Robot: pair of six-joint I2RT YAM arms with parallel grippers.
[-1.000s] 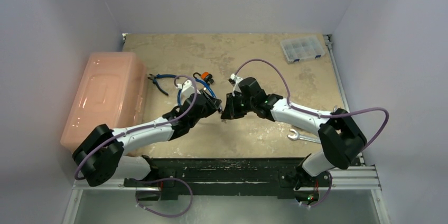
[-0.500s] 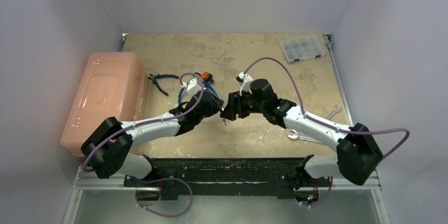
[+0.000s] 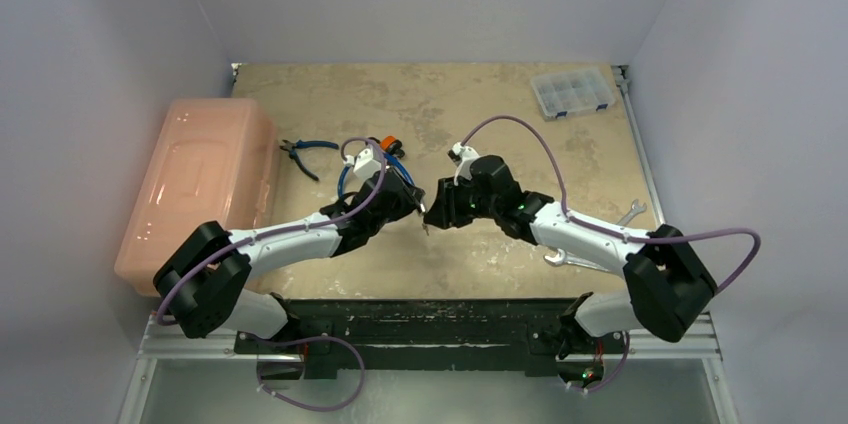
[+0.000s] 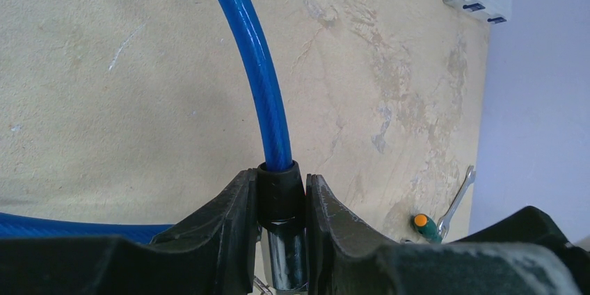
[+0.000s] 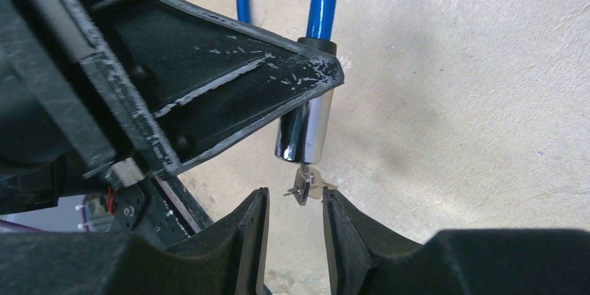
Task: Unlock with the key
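Cable lock (image 4: 252,51) held at the middle of the table (image 3: 500,109), blue loop trailing far and left toward pliers (image 3: 300,151). Left gripper (image 4: 280,201) clamped on the lock's black collar, chrome barrel (image 5: 306,128) poking out past the fingers. Key (image 5: 304,188) seated in the barrel's end. Right gripper (image 5: 295,204) straddling the key, fingers slightly apart, a gap showing on one side.
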